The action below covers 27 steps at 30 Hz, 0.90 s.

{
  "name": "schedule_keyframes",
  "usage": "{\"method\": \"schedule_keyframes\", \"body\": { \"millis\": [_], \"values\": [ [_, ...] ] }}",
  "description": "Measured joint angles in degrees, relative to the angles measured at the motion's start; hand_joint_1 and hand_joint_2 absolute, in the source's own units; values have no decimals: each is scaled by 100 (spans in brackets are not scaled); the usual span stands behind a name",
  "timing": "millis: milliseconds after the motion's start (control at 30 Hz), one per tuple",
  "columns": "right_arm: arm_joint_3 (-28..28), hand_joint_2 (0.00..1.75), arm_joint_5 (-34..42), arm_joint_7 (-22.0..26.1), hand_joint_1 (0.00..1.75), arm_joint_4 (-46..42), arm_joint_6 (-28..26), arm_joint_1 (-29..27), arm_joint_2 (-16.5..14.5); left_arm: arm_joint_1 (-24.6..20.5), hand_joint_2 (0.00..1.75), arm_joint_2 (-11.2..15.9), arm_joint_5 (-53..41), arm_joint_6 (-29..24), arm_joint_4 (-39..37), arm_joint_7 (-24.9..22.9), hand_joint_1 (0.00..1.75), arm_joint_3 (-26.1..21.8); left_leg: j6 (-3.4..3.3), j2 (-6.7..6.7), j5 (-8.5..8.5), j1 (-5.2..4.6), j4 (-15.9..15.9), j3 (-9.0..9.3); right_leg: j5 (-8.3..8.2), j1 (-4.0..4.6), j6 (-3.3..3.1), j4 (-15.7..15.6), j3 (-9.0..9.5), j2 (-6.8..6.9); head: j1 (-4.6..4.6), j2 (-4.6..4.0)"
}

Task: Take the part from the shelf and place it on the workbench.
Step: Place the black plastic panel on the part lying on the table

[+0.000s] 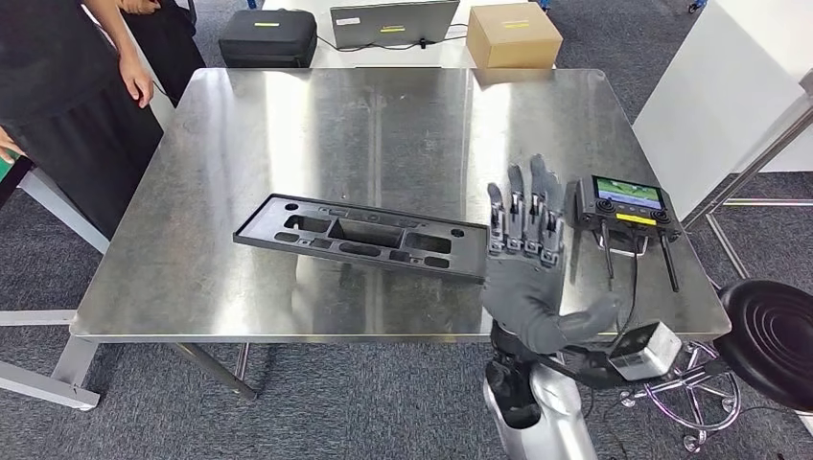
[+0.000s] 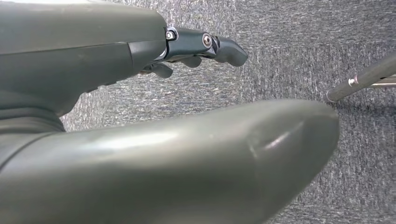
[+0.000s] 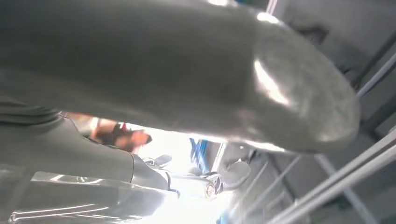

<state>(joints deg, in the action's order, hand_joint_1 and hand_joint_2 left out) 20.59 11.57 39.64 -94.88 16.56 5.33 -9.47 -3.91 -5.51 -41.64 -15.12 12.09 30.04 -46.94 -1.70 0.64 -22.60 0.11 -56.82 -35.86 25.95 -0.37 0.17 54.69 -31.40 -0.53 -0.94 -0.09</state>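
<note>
right hand [image 1: 537, 278] with fingers [image 1: 525, 216] straight, spread, empty, beside black part [image 1: 360, 235] flat on workbench [image 1: 288, 115]

The far half of the steel workbench [image 1: 383, 115] lies bare; across its near middle lies the long flat black plastic part [image 1: 360, 236], with a black handheld controller with a lit screen [image 1: 625, 211] at the right edge and the open right hand [image 1: 532, 278] raised between them, while a dark-clothed person [image 1: 67, 96] stands at the left edge

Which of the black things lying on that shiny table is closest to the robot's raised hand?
The remote controller with the lit screen, beside the right hand near the workbench's right edge. The long flat black part lies on the hand's other side, reaching toward the middle.
</note>
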Motion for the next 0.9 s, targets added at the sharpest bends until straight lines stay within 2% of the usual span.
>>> {"method": "schedule_keyframes", "body": {
  "millis": [167,367,500,633,700,733,800,833,867,900],
  "values": [
    [-661,0,-402,19,0,-476,-105,-677,71,37,0,16,-74,36,0,118,0,-33,-4,0,-10,-5,-3,1,2,-15,4,-3,6,0,-1,0],
    [-1088,0,-529,20,0,-881,-259,-1013,65,46,0,28,-110,37,0,193,0,-34,-28,-1,-26,-14,-14,7,6,-30,16,-3,18,-2,-2,0],
    [-1243,0,-479,20,0,-1011,-368,-1132,42,46,0,29,-155,57,0,256,0,-34,-81,-1,-60,-18,-54,14,26,-38,54,-4,47,-1,-1,0],
    [-1447,0,-454,20,0,-1146,-386,-1237,-13,47,0,27,-223,111,-1,308,0,-34,-171,-5,-59,-25,-28,50,41,-42,111,-6,69,1,-1,0],
    [-1531,0,-432,22,0,-1206,-386,-1265,-32,45,0,17,-251,128,-2,314,0,-34,-239,-20,-8,-5,73,121,177,-34,118,210,-23,8,3,0],
    [-1571,0,-426,23,0,-1224,-386,-1277,-37,43,0,13,-261,132,-2,316,0,-34,-266,-29,11,7,112,148,331,-35,102,501,-159,12,8,0],
    [-1646,0,-421,25,0,-1235,-386,-1308,-35,38,0,11,-272,136,-2,319,0,-34,-284,-35,19,-2,120,141,688,-52,76,1301,-550,15,15,0],
    [-1681,0,-418,25,0,-1235,-384,-1328,-34,39,0,12,-274,138,-2,321,0,-35,-280,-35,23,-4,118,130,797,-63,91,1603,-696,16,16,0],
    [-1712,0,-415,25,0,-1235,-380,-1345,-33,42,0,12,-275,139,-2,325,0,-37,-272,-34,31,-5,116,121,811,-76,130,1694,-730,17,16,0],
    [-1735,0,-411,25,0,-1235,-375,-1356,-33,45,0,11,-273,139,-2,332,0,-38,-259,-32,41,-3,113,115,731,-91,184,1536,-634,19,19,0]
  ]
}}
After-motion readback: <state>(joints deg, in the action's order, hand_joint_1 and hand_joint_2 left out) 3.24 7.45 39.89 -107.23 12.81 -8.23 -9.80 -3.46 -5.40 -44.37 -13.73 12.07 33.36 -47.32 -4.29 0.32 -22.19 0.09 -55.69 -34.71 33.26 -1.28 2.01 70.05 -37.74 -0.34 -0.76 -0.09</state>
